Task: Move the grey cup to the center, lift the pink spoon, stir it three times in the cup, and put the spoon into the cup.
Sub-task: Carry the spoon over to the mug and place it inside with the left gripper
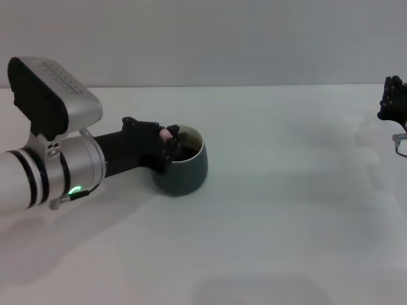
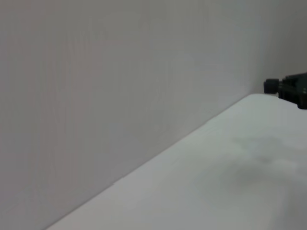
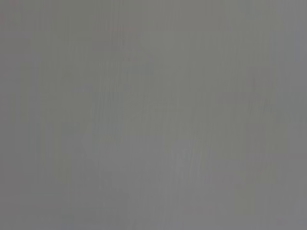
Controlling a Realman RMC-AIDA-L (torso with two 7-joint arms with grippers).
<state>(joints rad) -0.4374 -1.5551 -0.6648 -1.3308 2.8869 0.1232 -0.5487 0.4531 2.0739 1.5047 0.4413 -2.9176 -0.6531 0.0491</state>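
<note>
The table [image 1: 267, 241] is a flat, matte white surface spanning the head view, bounded behind by a plain grey wall [image 1: 203, 38].

The left arm [image 1: 44, 171] is a smooth silver-white cylinder with black bands and a lit green indicator, reaching across the table from the robot's left. It ends in the black left gripper [image 1: 170, 145], positioned at the near-left rim of the grey cup [image 1: 186, 170]. The fingers are pinched on the pale pink handle of the pink spoon [image 1: 164, 134], which shows only as a small pink patch at the fingertips; its bowl is hidden.

The grey cup is a rounded, glazed blue-grey mug with a white rim, standing upright left of the table centre. Its interior appears dark.

The right gripper [image 1: 393, 101] is a black, knuckled assembly at the far right edge, well apart from the cup; whether its fingers are spread or pressed together cannot be told.

The left wrist view shows only wall, table and the distant right gripper [image 2: 290, 89]. The right wrist view shows 1 uniform grey field
</note>
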